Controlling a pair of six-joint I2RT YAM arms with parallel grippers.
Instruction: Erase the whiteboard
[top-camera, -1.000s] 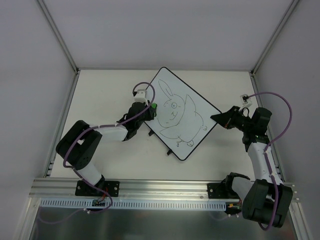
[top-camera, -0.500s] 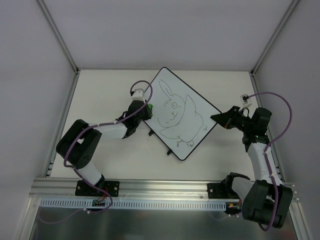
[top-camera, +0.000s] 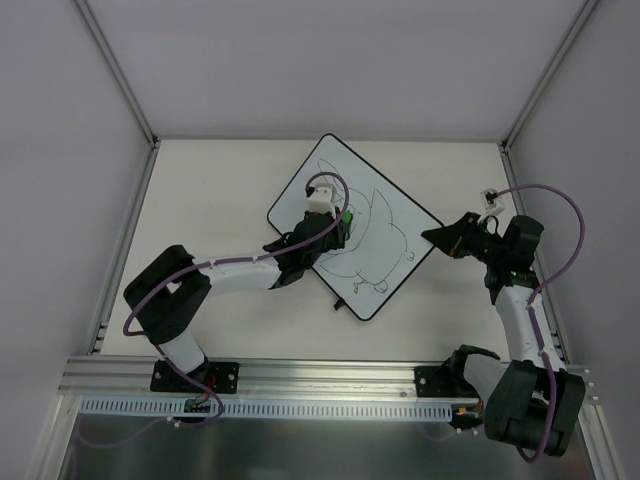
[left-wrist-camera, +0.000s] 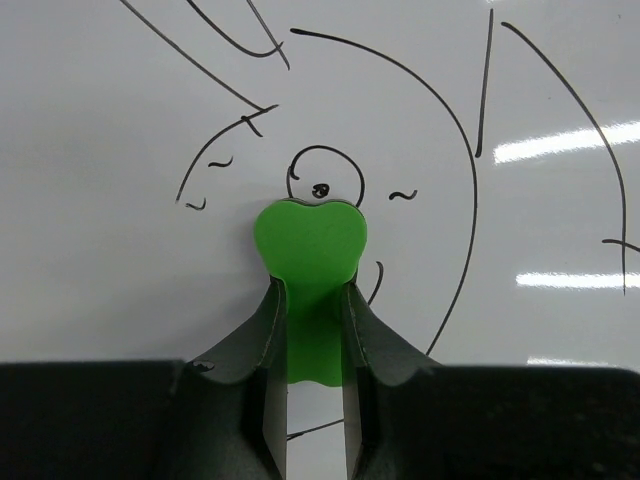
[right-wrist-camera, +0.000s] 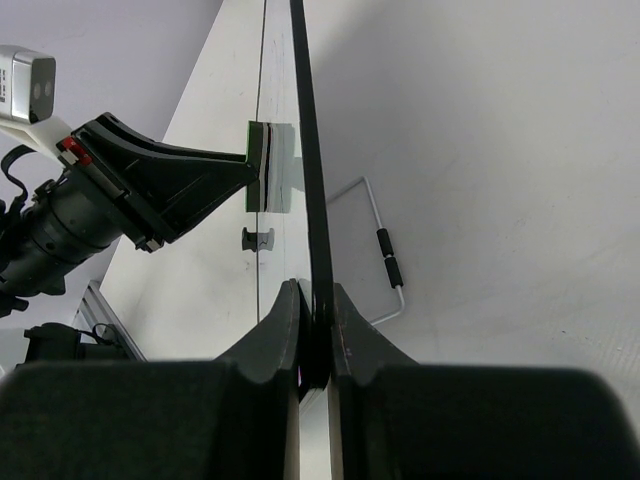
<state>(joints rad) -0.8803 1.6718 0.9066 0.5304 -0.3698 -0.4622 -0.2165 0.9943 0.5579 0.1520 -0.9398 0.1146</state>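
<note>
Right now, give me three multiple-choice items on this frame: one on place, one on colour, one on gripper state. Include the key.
1. Where is the eraser?
A. Lying on the table, apart from the board
B. At the whiteboard face, just below the drawn eye
C. On the rail by the arm bases

2. What colour is the eraser?
A. Red
B. Blue
C. Green

3. The right gripper is:
A. Shut on the whiteboard's edge
B. Open, clear of everything
C. Shut on a marker

Key:
1 B: the left wrist view shows it, held in the left gripper, sitting over the drawing right under the eye.
2 C: it is bright green in all three views.
3 A: the right wrist view shows both fingers closed on the board's thin black frame.
</note>
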